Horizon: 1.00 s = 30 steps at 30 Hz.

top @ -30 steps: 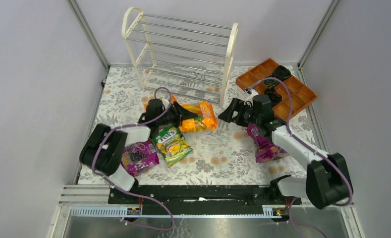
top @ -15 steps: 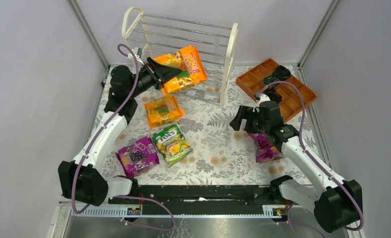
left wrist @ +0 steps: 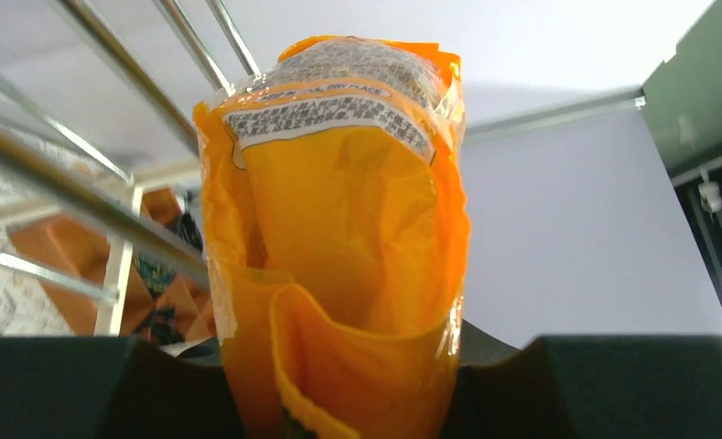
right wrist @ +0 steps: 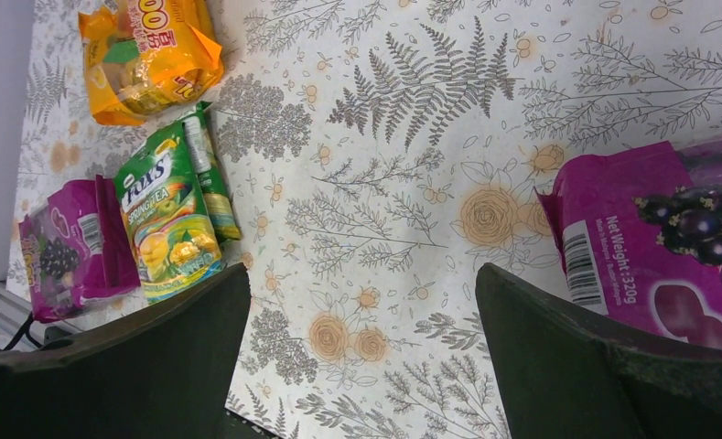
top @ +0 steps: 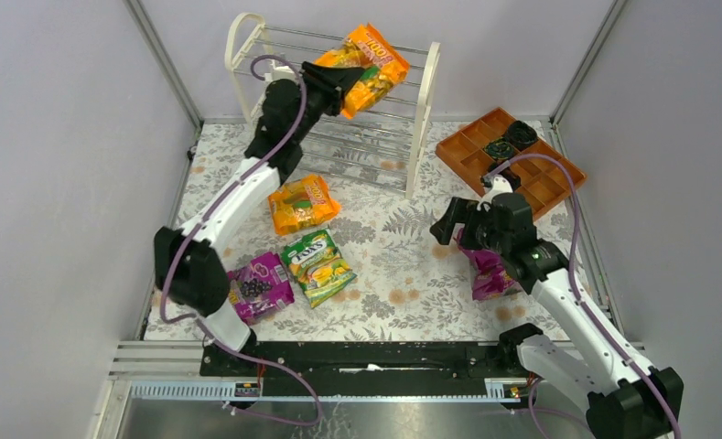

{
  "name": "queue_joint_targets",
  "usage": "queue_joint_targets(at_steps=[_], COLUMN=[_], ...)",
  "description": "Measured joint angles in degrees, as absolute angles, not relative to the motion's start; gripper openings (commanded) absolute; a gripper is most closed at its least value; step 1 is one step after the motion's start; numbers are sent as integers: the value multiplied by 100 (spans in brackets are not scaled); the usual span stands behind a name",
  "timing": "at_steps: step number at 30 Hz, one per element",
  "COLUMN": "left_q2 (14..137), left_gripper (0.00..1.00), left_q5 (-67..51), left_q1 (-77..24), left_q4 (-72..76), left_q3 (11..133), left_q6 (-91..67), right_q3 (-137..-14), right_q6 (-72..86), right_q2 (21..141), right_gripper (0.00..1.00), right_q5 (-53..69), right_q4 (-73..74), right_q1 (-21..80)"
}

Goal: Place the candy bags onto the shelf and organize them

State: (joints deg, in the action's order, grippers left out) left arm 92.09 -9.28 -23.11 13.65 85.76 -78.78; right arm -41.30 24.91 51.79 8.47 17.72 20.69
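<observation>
Right gripper (top: 446,219), right of centre, wide open and empty just beside glossy purple plastic candy bag (top: 490,274); left gripper (top: 341,89), upper centre, clamped on glossy orange plastic candy bag (top: 375,64) at top tier of cream-white chrome-rod plastic shelf (top: 425,110).
</observation>
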Motion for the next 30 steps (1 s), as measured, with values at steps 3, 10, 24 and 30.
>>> queue_joint_targets(at_steps=[3, 10, 24, 30], left_q2=[9813, 10499, 11275, 11771], left_gripper=[31, 32, 36, 39], left_q5=[-165, 1522, 3310, 3514], left_q1=[-2532, -3186, -3909, -3935], left_q4=[1203, 445, 624, 690], left_q3=[9229, 10328, 11386, 11740], left_q6=[-7955, -7933, -7474, -7382], right_q3=[-4121, -4084, -3994, -3924], right_q6=[2523, 2574, 2672, 2711], right_q2=[5011, 4849, 4674, 4652], right_gripper=[100, 100, 100, 100], right_q5=[845, 840, 843, 843], right_q4=[1839, 2012, 2123, 2119], right_q1=[2069, 2069, 2069, 2069])
